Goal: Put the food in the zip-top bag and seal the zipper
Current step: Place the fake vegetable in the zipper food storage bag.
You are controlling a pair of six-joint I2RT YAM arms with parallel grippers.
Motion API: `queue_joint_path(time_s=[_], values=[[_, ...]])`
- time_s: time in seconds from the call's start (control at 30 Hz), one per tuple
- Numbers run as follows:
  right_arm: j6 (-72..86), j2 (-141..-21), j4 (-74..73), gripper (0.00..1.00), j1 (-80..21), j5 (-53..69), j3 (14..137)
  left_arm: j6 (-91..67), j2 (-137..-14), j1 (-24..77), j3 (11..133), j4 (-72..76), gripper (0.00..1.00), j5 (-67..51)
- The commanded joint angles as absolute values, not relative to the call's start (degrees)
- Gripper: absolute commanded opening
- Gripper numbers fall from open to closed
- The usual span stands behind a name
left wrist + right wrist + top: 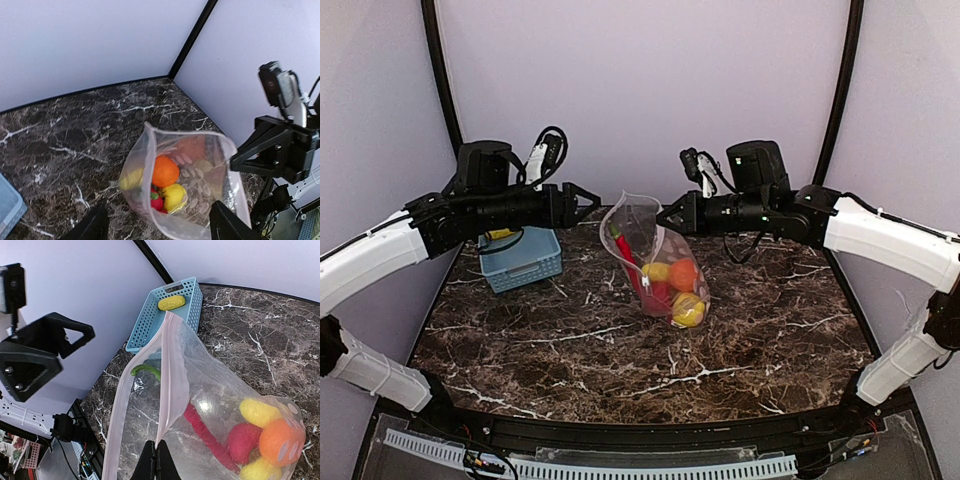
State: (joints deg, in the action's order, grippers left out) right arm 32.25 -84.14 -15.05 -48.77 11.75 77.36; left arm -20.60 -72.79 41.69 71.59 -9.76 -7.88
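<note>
While your right pincer (pixel 157 459) pinches pale pink zipper strip (pixel 169 365) of clear dotted zip-top bag (pixel 642 240), bag stands on dark marble table (pixel 570 340), toy food (pixel 675 285) inside; your left pincer (pixel 588 200) spread, empty, near bag mouth; one yellow piece (pixel 171 302) in blue slatted plastic basket (pixel 525 262)

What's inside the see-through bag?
The bag holds an orange ball, two yellow pieces, a round red piece and a long red chili. Anything beneath that pile is hidden.
</note>
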Motion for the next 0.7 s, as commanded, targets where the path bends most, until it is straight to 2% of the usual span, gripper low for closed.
queue_joint_path(time_s=[0.0, 0.1, 0.27, 0.37, 0.43, 0.6, 0.67], values=[[32.45, -83.79, -14.23, 0.0, -49.22, 11.39, 78.79, -27.77, -72.84, 38.72, 66.78, -15.67, 0.69, -11.53], [32.43, -83.65, -14.32, 0.0, -49.22, 11.3, 78.67, -29.11, -74.2, 38.24, 65.71, -12.9, 0.68, -14.38], [32.53, -83.64, -14.32, 0.0, -49.22, 11.12, 78.44, -30.45, -76.9, 38.1, 65.96, -11.12, 0.58, -18.1], [32.59, -83.74, -14.32, 0.0, -49.22, 11.05, 78.28, -31.15, -77.65, 38.14, 65.71, -9.78, 0.56, -20.03], [32.45, -83.76, -14.39, 0.0, -49.22, 10.95, 78.35, -31.34, -78.11, 38.11, 65.62, -9.44, 0.48, -20.83], [31.98, -83.84, -14.76, 0.0, -49.22, 10.44, 78.88, -32.38, -79.31, 38.13, 66.13, -7.34, 0.06, -24.4], [31.28, -83.67, -15.63, 0.0, -49.24, 9.5, 79.73, -32.21, -80.33, 38.14, 68.47, -8.08, 0.01, -26.45]])
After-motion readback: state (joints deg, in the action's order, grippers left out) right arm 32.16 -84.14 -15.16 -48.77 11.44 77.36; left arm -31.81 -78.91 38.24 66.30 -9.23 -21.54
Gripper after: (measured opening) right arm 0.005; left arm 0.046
